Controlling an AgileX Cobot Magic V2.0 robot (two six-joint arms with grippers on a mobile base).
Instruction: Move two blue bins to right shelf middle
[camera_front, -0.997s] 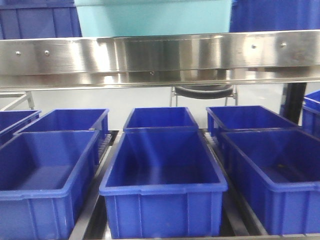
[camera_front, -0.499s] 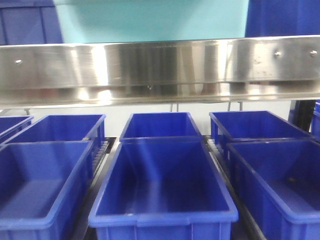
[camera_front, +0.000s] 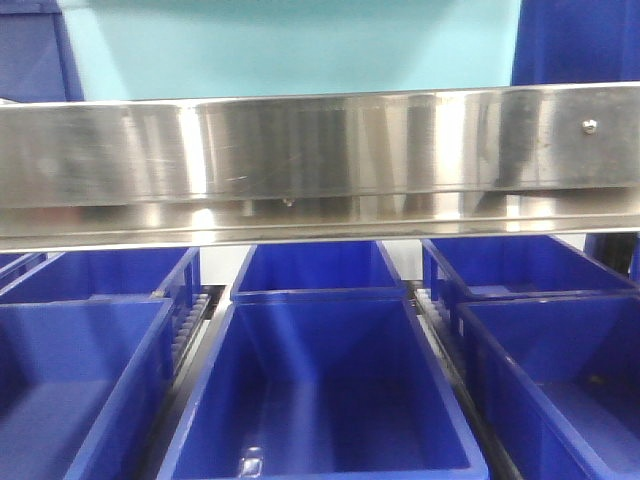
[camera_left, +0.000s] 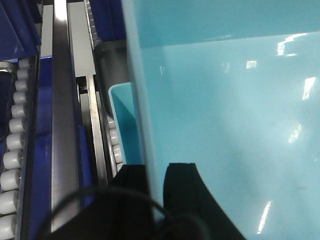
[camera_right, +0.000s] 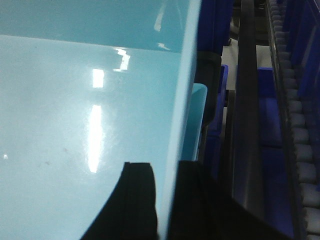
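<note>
- The large pale sky-blue rectangular plastic bin fills the top of the front view, above and behind the broad brushed stainless-steel front rail of the shelf level. Whether it rests on that level cannot be told.
- A second pale sky-blue bin shows one corner just outside the first bin's wall, lower down.
- The left gripper has a black finger on each side of one side wall, clamped onto it.
- The right gripper straddles the opposite wall, likewise closed on it.
- A small screw sits near the rail's right end.
- Dark royal-blue plastic bins stand in rows below the rail, beside tracks of white rollers.
</note>
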